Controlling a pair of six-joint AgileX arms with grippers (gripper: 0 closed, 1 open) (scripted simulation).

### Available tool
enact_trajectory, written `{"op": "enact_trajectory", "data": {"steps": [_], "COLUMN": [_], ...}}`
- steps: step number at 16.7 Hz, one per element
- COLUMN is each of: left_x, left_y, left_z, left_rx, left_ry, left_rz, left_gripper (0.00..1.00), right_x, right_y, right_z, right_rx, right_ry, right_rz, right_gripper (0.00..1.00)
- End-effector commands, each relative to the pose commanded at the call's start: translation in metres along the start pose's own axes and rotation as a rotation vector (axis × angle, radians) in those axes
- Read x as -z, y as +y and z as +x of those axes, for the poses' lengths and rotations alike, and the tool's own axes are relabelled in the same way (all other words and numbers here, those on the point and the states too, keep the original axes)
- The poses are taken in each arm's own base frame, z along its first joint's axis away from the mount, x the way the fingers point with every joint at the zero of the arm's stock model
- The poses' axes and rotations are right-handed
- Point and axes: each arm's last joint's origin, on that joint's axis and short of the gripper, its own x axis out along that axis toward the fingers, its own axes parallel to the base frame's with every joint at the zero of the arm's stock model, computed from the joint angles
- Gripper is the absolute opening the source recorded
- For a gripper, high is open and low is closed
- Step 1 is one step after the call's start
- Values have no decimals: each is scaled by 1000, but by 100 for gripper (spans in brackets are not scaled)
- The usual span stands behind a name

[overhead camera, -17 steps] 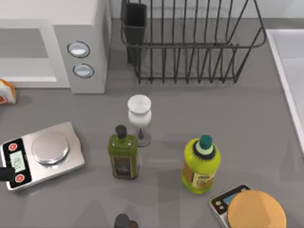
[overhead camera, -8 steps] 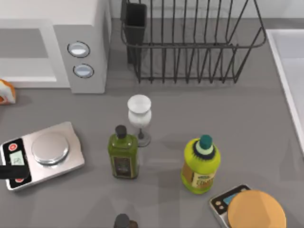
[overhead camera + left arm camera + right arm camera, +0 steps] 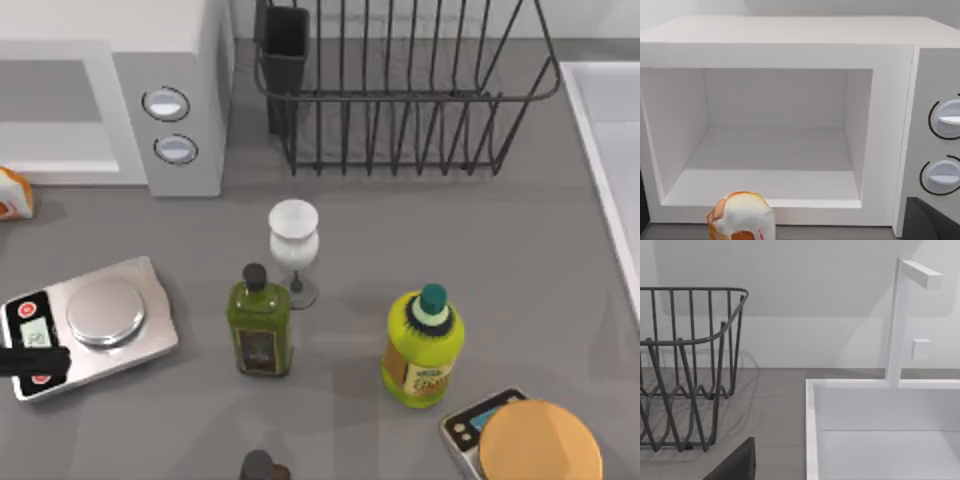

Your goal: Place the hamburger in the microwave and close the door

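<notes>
Left pincer (image 3: pixel 30 360) cut off over scale (image 3: pixel 105 322), grip unclear; hamburger (image 3: pixel 741 216) before microwave (image 3: pixel 790 60).

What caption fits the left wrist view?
Hamburger sits on the table just outside the open, empty microwave cavity.

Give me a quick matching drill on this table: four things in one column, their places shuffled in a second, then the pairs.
Things:
1. hamburger
2. wine glass
3. yellow bottle
4. dish rack

Places:
A. at the table's back, right of the microwave
B. at the top view's left edge, before the microwave's open cavity
C. just behind the green oil bottle
D. right of the green oil bottle, toward the front

Pairs: 1-B, 2-C, 3-D, 4-A
</notes>
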Motion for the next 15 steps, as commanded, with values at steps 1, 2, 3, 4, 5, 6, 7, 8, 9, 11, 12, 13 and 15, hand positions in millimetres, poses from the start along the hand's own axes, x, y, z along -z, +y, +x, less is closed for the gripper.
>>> {"op": "enact_trajectory", "data": {"steps": [1, 2, 3, 4, 5, 6, 7, 8, 9, 11, 12, 13, 15], "left_x": [-1, -1, -1, -2, -2, -3, -3, -5, -5, -5, -5, -6, -7], "left_y": [0, 0, 1, 1, 1, 2, 2, 3, 4, 4, 5, 5, 6], "left_z": [0, 0, -1, -1, -2, -3, -4, -5, -6, -8, -9, -10, -12], "left_rx": [-1, -1, -1, 0, 0, 1, -1, -3, -4, -2, -3, -4, 0], "left_ry": [-4, -4, -3, -2, -2, -3, -4, -7, -8, -2, 0, 0, -7], "left_rz": [-1, -2, -3, -3, -3, -2, -2, -2, -3, 0, 1, 0, -1], "left_gripper": [0, 0, 0, 0, 0, 0, 0, 0, 0, 0, 0, 0, 0], "right_x": [0, 0, 0, 0, 0, 0, 0, 0, 0, 0, 0, 0, 0], "right_y": [0, 0, 0, 0, 0, 0, 0, 0, 0, 0, 0, 0, 0], "right_z": [0, 0, 0, 0, 0, 0, 0, 0, 0, 0, 0, 0, 0], "right_rx": [0, 0, 0, 0, 0, 0, 0, 0, 0, 0, 0, 0, 0], "right_ry": [0, 0, 0, 0, 0, 0, 0, 0, 0, 0, 0, 0, 0], "right_rz": [0, 0, 0, 0, 0, 0, 0, 0, 0, 0, 0, 0, 0], "right_gripper": [100, 100, 100, 100, 100, 100, 100, 100, 100, 100, 100, 100, 100]}}
